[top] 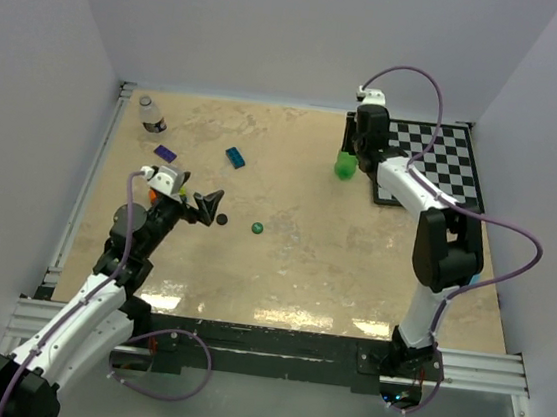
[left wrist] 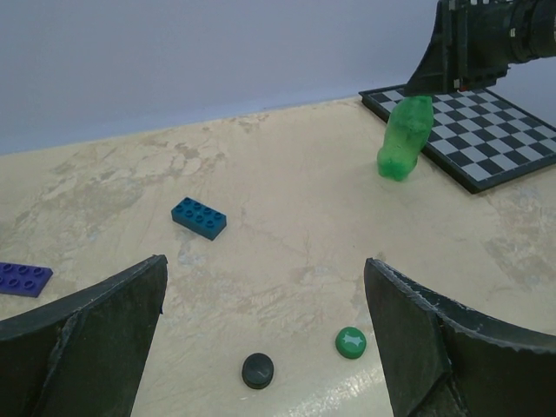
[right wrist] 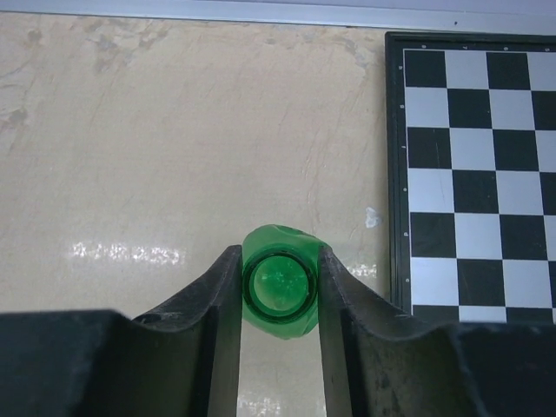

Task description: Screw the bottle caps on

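Bottle, green see-thru plastic, uncapped, neck pinched in rt claw.

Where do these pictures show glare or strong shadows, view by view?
Top external: bright glare streaks along the near edge of the beige marbled tabletop. Right wrist: one small glare patch picture-left of the small green plastic bottle. Left wrist: faint glare below the green cap, otherwise even light, only a faint shadow under the small round black plastic cap.

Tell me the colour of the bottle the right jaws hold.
Green bottle; shows best in the right wrist view.
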{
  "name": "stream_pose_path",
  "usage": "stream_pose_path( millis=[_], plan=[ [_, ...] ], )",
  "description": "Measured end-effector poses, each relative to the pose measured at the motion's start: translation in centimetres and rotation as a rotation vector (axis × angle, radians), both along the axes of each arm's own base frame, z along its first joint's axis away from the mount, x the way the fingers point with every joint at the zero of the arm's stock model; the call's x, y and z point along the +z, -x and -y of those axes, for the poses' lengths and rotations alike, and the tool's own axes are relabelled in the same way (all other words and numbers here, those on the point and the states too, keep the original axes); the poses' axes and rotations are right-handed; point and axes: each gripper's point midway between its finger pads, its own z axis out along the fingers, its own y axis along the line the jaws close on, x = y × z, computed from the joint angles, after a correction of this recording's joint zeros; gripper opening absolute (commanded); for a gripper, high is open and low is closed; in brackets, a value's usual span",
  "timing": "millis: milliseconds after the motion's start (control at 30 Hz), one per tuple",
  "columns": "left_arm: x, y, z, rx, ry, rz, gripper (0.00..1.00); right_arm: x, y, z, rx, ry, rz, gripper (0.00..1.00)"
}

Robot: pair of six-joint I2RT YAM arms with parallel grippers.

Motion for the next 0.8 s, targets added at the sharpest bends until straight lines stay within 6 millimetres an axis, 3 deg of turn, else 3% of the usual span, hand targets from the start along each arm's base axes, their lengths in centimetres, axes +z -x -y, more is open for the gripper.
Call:
stream_pose_path(
  millis=[167,333,500,600,700,800],
  plan=[
    [-1.1,0.1,1.3,-0.078,-0.039,-0.022,1.0,0.6,1.3,-0.4,0.056,0.005,-0.034,0.0],
    [-2.4,0.1,3.6,-0.213,-0.083,-0.064,1.0,4.8,4.8,-2.1,0.173,-0.027,-0.005,0.0],
    [-0.8,-0.4,6.2,-0.36,-0.118,-0.039,1.0,11.6,10.0,-6.8,0.4,-0.065,0.104,0.0],
    [0.0,-0.7,8.1,-0.451,-0.129,-0.023,1.0,14.2,13.5,-10.2,0.573,-0.082,0.154,0.0],
    [0.2,-0.8,9.7,-0.524,-0.134,-0.02,1.0,15.2,16.9,-12.8,0.72,-0.087,0.16,0.0],
    [0.2,-0.8,10.8,-0.571,-0.136,-0.013,1.0,14.9,19.0,-14.3,0.813,-0.084,0.136,0.0]
  ],
)
